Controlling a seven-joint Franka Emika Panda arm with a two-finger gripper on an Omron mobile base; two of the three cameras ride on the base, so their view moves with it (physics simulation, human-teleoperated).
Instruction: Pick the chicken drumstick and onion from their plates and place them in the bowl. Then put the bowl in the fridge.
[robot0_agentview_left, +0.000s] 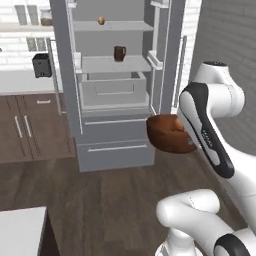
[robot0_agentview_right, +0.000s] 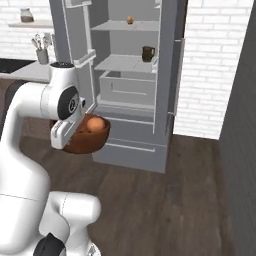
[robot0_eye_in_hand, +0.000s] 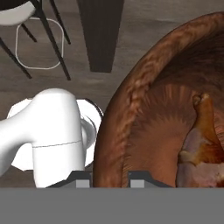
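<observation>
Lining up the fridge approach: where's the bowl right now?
The bowl is held in the air at the gripper, whose fingers pinch its rim, in front of the open fridge about level with its lower drawers. The chicken drumstick lies inside it.

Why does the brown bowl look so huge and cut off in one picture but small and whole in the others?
Hand view: the camera sits right against the bowl, so it looms large, cropped by the frame, with the chicken drumstick inside. Left and right base views: seen from farther back, the bowl looks small before the fridge.
</observation>
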